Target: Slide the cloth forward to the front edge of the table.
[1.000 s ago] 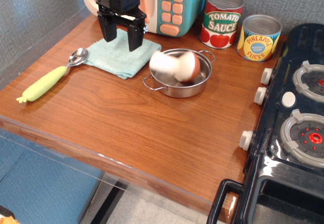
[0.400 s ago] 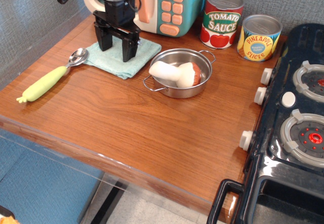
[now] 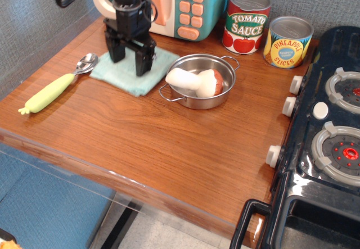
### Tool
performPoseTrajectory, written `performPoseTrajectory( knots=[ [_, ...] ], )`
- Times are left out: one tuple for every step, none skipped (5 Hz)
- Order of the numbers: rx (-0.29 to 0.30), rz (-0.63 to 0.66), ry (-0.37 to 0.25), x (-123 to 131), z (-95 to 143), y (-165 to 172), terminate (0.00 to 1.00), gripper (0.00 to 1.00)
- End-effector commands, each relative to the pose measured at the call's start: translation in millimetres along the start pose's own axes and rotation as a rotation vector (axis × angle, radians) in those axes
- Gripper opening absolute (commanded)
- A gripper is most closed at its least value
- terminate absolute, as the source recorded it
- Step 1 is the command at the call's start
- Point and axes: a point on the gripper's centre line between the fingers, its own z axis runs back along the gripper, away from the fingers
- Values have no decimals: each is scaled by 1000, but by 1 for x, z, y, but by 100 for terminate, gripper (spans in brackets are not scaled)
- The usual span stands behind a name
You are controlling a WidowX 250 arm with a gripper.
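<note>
Gripper (image 3: 130,61) is standing vertical w/ fingers spread, both tips planted down on the cloth (image 3: 134,70). Looks like it's pressing from above, not pinching: a flat terry cloth is easier to drag w/ downward friction than to grab, so that's prob why jaws are wide. Can't tell how hard it's pressing.

Cloth is lying flat at the back-left of the table (image 3: 169,148), directly under the gripper, tips landing approx mid-cloth, one toward its left side and one toward its right. Its left corner is touching the spoon (image 3: 53,86) bowl; right edge is sitting just beside the pan (image 3: 197,82), which is holding a mushroom-like toy (image 3: 194,81). Toy microwave (image 3: 180,4) is right behind.

Front edge is well apart from the cloth, so task is barely starting. Path fwd looks open between spoon and pan, though the cloth's corner could nudge the spoon.
</note>
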Motion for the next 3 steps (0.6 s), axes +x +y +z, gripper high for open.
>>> performPoseTrajectory(
  knots=[
    [70,-6,5,-82,18,26,0,100],
    [81,-3,33,-117,22,31,0,100],
    [59,-17,9,-126,26,24,0,100]
  ],
)
